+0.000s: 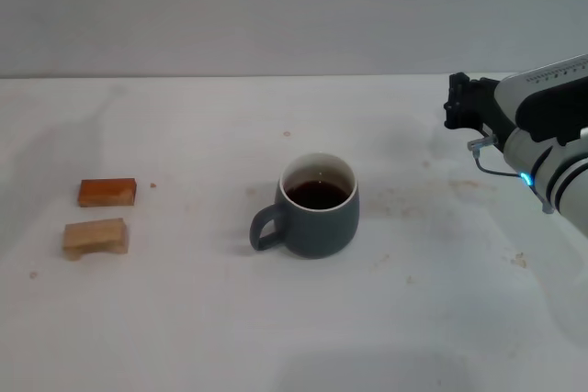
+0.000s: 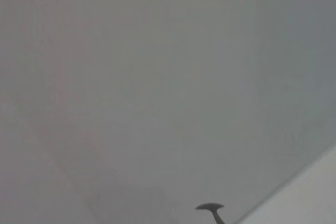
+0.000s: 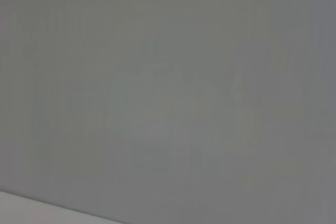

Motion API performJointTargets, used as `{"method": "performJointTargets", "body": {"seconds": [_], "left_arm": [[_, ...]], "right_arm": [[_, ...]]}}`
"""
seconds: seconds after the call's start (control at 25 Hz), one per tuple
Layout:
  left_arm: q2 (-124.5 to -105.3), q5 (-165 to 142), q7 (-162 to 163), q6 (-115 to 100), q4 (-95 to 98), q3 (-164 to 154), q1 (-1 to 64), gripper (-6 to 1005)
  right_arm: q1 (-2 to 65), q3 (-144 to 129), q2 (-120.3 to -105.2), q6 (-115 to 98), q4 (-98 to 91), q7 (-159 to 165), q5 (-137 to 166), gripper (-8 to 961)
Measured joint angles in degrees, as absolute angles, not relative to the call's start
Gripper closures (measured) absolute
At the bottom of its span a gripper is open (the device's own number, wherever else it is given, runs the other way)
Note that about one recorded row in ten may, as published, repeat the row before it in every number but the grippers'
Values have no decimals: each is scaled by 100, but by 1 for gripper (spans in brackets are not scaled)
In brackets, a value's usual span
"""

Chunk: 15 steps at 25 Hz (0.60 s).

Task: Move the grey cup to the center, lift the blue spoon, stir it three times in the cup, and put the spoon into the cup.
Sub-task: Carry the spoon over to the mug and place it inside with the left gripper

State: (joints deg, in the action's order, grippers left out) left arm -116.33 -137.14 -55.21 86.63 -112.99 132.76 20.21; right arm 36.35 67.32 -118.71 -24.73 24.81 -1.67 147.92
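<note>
The grey cup (image 1: 317, 218) stands upright near the middle of the white table (image 1: 184, 319) in the head view. Its handle points to the left and it holds a dark liquid. The blue spoon is only partly in view. My right gripper (image 1: 457, 100) is raised at the far right, well to the right of and behind the cup, and touches nothing on the table. My left arm and gripper are out of the head view. Both wrist views show mostly grey wall.
An orange-brown wooden block (image 1: 107, 192) and a tan wooden block (image 1: 96, 237) lie at the left side of the table. The dark tip of the spoon shows against the wall in the left wrist view.
</note>
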Motion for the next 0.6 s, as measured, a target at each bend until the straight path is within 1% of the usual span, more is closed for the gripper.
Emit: {"method": "performJointTargets", "body": {"seconds": [0.2,0.32,0.48,0.6], "left_arm": [[-11499,-14342,-5693,10020,-11505,13292,2930,822],[-11435,-14401,-5731,10637,-11505,13243,3314,822],[-11449,-14383,-5767,11500,-11515,13185,3852,821],[-11490,-14380,-5786,11744,-11504,13063,4058,820]], "right_arm": [[3637,6759,-11866,-2454,2480,-167,14793,939],[3627,6759,-11865,-2448,2478,-167,14795,939],[3615,6759,-11865,-2444,2469,-167,14797,939],[3609,6759,-11864,-2417,2462,-167,14800,939]]}}
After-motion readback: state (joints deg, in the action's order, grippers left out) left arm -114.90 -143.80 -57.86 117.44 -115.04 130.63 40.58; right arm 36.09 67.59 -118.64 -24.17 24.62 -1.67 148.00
